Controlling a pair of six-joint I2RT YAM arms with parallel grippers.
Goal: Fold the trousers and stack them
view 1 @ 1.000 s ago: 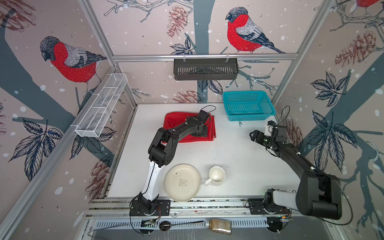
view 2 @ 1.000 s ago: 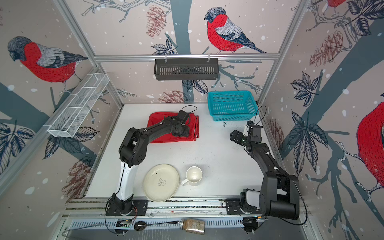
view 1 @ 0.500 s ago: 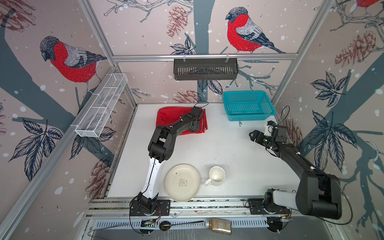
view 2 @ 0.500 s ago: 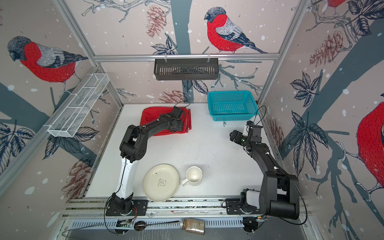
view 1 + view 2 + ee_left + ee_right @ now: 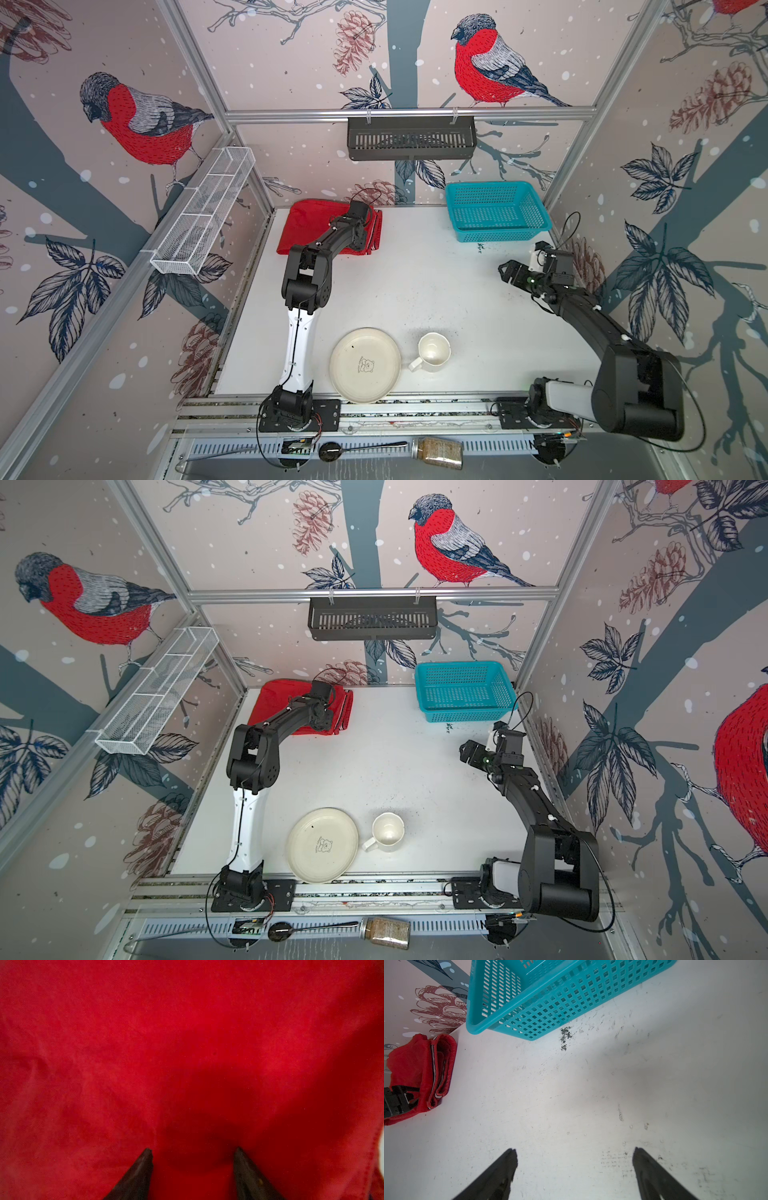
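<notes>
Your trousers (image 5: 307,226) lie as a folded red bundle at the far left corner of the worktop (image 5: 415,291), close to the back wall. The striped band (image 5: 433,1068) runs along the edge that faces the turquoise basket (image 5: 496,212).

The left end effector (image 5: 193,1151) is over the bundle. In the left wrist view its two fingertips (image 5: 145,1159) stand apart on smooth red cloth, with no fold pinched between them, but they press on it and are dragging the bundle toward the corner. The right end effector (image 5: 575,1150) hangs above bare worktop near the basket, well apart from the trousers, jaws spread wide and gripping nothing.

For containers, the basket sits at the far right corner, and you can see its perforated floor across the whole inside. A white wire shelf (image 5: 203,212) hangs on the left wall and a black slotted rack (image 5: 411,137) on the back rail; what either holds cannot be made out from here. A cream mug (image 5: 433,352) stands upright near the front edge, just beside a cream plate (image 5: 365,365). A glass jar (image 5: 438,453) of brown grains lies on its side below the front rail, next to a black spoon (image 5: 330,451).

The plate carries a small bear drawing at its centre; any lettering there is too small to read.
</notes>
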